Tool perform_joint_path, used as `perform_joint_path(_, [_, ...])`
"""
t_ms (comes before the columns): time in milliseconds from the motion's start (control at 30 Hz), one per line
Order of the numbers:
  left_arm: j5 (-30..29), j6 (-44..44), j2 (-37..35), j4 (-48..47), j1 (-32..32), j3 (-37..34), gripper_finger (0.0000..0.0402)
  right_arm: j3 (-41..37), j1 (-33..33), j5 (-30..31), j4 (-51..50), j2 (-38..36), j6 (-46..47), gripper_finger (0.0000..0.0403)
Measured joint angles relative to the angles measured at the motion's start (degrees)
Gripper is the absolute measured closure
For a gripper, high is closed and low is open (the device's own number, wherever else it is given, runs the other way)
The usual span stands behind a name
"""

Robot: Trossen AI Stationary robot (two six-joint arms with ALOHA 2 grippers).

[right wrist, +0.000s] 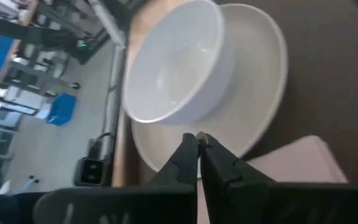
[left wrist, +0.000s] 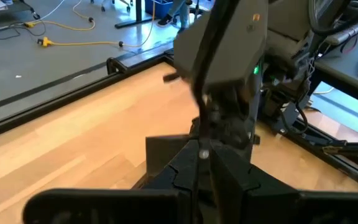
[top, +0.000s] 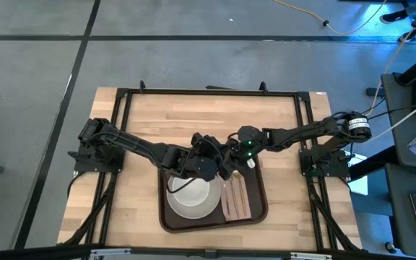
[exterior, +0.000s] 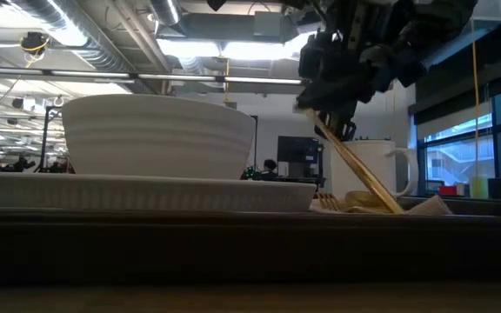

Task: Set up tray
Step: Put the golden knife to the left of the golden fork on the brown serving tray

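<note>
You will find no brand, label or writing that can be read on anything here. The tray (top: 257,209) lies at the near middle of the wooden counter (top: 136,130), and on it sit a white plate (top: 175,208) carrying a white bowl (top: 193,193), with a pinkish napkin (top: 245,201) just beside the plate on the right. Gold-coloured metal utensils (top: 234,196) lie on that napkin; from above they blur together, so you cannot count them, though the low view shows fork tines (exterior: 327,203) resting flat and one gold handle (exterior: 359,172) tilted up toward the dark end effector overhead. Behind it a white mug (exterior: 381,169) stands, half hidden. Both arms reach inward from the counter's sides and meet over the far part of the tray, where they overlap so heavily that you cannot separate them cleanly in the high view. Your left end effector (top: 206,162) hangs above the bowl's far edge; in its own wrist view the dark fingers (left wrist: 197,168) lie pressed together, and the other arm's body with a green light fills most of what lies beyond. Your right end effector (right wrist: 199,142) hovers above the plate's rim, its two fingers closed tip to tip; whether anything thin is pinched between them cannot be made out.
</note>
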Motion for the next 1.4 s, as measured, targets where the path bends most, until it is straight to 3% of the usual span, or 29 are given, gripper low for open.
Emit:
perform_joint_path(333, [0.1,-0.58,0.0,-1.21,0.12,0.0,0.0368,-0.04,0.07,3.64,-2.77,1.46,-1.85,0.0378])
perform_joint_path(1400, [0.08,-1.46,0.02,-1.31,0.12,0.0,0.0368,-0.13,0.09,1.31,-2.82,1.46,-4.81,0.0358])
